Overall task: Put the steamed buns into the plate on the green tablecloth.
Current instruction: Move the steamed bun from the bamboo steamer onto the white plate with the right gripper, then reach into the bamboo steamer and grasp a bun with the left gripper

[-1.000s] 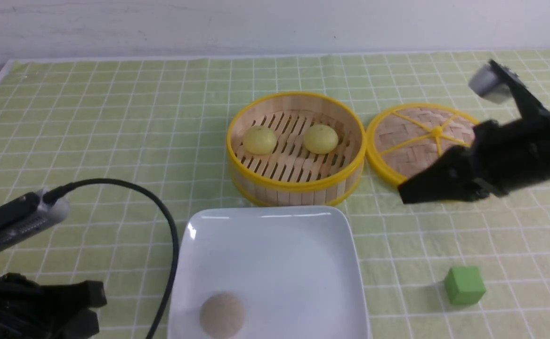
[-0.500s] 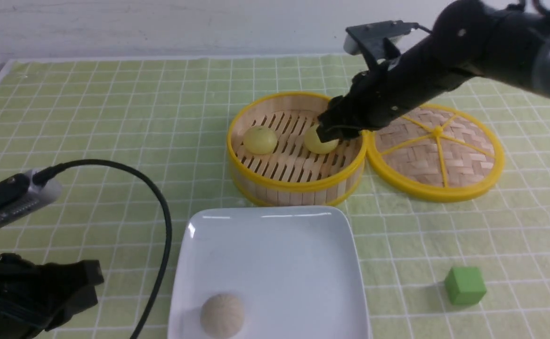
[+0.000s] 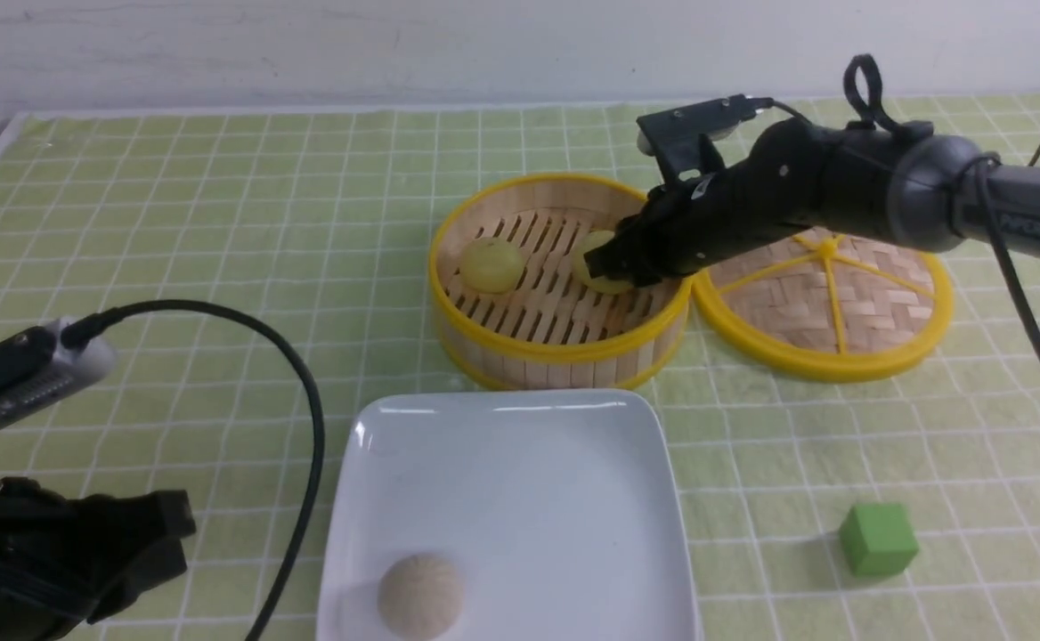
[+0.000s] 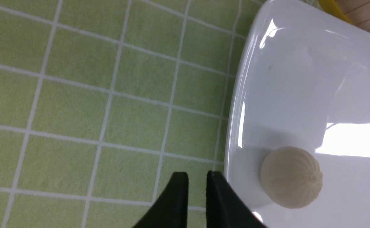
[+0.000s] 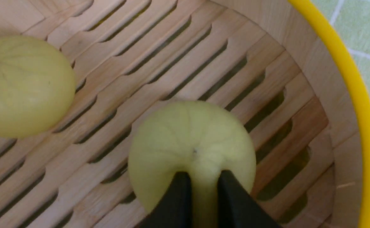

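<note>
Two pale-yellow steamed buns lie in the bamboo steamer (image 3: 564, 352) on the green tablecloth (image 3: 217, 223): the left bun (image 3: 491, 264) and the right bun (image 3: 593, 246). My right gripper (image 3: 605, 265) reaches into the steamer, its jaws nearly together, the right bun (image 5: 191, 139) pinched between its tips. The left bun (image 5: 23, 85) lies apart from the right gripper (image 5: 204, 177). The white square plate (image 3: 502, 405) sits in front of the steamer. My left gripper (image 3: 177, 545) is slightly open and empty over the cloth just beside the plate's rim (image 4: 239, 104), as the left wrist view (image 4: 197, 177) shows.
A greyish-beige bun (image 3: 419, 595) lies in the plate's near left corner. The steamer lid (image 3: 827, 303) lies flat to the right of the steamer. A small green cube (image 3: 878, 539) sits at the front right. A black cable (image 3: 306, 418) loops left of the plate.
My right arm swung from over the lid to the left into the steamer and lowered its tips onto the right bun. The left arm shifted slightly.
</note>
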Controlling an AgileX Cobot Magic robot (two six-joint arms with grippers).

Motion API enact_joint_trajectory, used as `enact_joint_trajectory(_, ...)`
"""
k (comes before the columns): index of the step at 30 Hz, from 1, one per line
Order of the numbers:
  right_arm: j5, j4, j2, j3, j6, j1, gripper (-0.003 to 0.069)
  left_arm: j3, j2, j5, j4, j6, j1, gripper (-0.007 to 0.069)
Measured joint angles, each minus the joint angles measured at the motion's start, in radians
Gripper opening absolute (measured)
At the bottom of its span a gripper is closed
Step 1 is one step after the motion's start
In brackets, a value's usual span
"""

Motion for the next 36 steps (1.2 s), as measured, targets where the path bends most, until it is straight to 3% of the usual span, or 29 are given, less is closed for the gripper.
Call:
enact_joint_trajectory(3,0.134,0.0,-0.062,0.007,0.014,0.0,0.0011,0.0,0.0,0.0,0.0,0.0,0.0,0.0126)
enact_joint_trajectory(6,0.279,0.027,-0.193,0.074,0.043,0.008,0.0013,0.0,0.0,0.0,0.0,0.0,0.0,0.0126)
enact_joint_trajectory(9,0.311,0.063,-0.336,0.215,0.049,0.046,0.0018,0.0,0.0,0.0,0.0,0.0,0.0,0.0129)
enact_joint_trajectory(13,0.185,0.183,-0.5,0.522,0.049,0.144,0.002,0.0,0.0,0.0,0.0,0.0,0.0,0.0133)
enact_joint_trajectory(16,-0.029,0.29,-0.528,0.704,0.011,0.247,0.0024,0.0,0.0,0.0,0.0,0.0,0.0,0.0139)
enact_joint_trajectory(19,-0.15,0.344,-0.514,0.758,-0.019,0.298,0.0038,0.0,0.0,0.0,0.0,0.0,0.0,0.0141)
enact_joint_trajectory(23,-0.259,0.393,-0.457,0.771,-0.043,0.349,0.0136,0.0,0.0,0.0,0.001,0.011,0.0,0.0146)
enact_joint_trajectory(25,-0.266,0.393,-0.45,0.773,-0.044,0.344,0.0228,0.0,0.0,0.0,0.003,0.016,0.0,0.0148)
enact_joint_trajectory(26,-0.265,0.393,-0.45,0.773,-0.044,0.341,0.0238,0.0,0.0,0.0,0.003,0.016,0.0,0.0149)
enact_joint_trajectory(27,-0.25,0.394,-0.461,0.773,-0.045,0.325,0.0312,0.0,0.0,0.0,0.003,0.019,0.0,0.0153)
enact_joint_trajectory(29,-0.177,0.39,-0.504,0.764,-0.045,0.278,0.0422,0.0,0.0,0.0,-0.003,0.02,0.0,0.016)
enact_joint_trajectory(31,-0.087,0.374,-0.569,0.743,-0.045,0.217,0.0482,-0.008,0.001,0.0,-0.003,0.024,0.0,0.016)
enact_joint_trajectory(33,-0.026,0.357,-0.609,0.729,-0.045,0.181,0.0495,-0.029,0.007,0.0,-0.001,0.033,0.0,0.0157)
enact_joint_trajectory(36,0.16,0.281,-0.754,0.685,-0.045,0.042,0.0395,-0.139,0.05,0.042,0.009,0.05,0.0,0.0098)
